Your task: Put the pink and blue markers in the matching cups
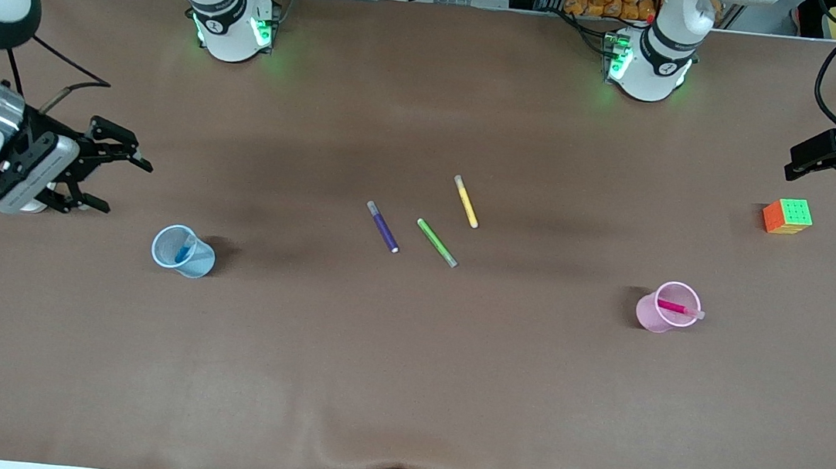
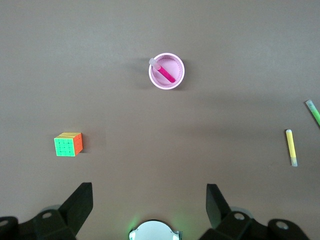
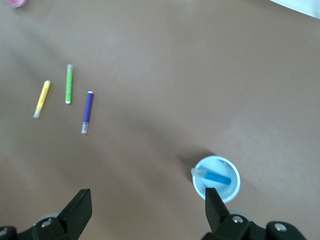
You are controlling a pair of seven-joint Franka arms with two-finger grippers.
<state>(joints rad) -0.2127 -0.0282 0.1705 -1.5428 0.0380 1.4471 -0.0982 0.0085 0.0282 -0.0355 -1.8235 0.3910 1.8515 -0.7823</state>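
Observation:
The pale blue cup [image 1: 202, 265] stands upright toward the right arm's end of the table, with the blue marker [image 1: 186, 249] leaning inside it. The pale pink cup [image 1: 646, 311] stands toward the left arm's end and holds the pink marker [image 1: 677, 308], whose greyish end rests on the rim. My right gripper [image 1: 120, 184] hangs open and empty above the table beside the blue cup [image 3: 216, 158]. Near the cube, my left gripper [image 1: 795, 161] is open and empty at its end of the table. The left wrist view shows the pink cup [image 2: 182, 71] and the pink marker [image 2: 166, 75].
A purple marker [image 1: 383, 227], a green marker [image 1: 436, 242] and a yellow marker [image 1: 466, 201] lie loose mid-table between the cups. A coloured cube [image 1: 787, 216] sits toward the left arm's end, farther from the front camera than the pink cup.

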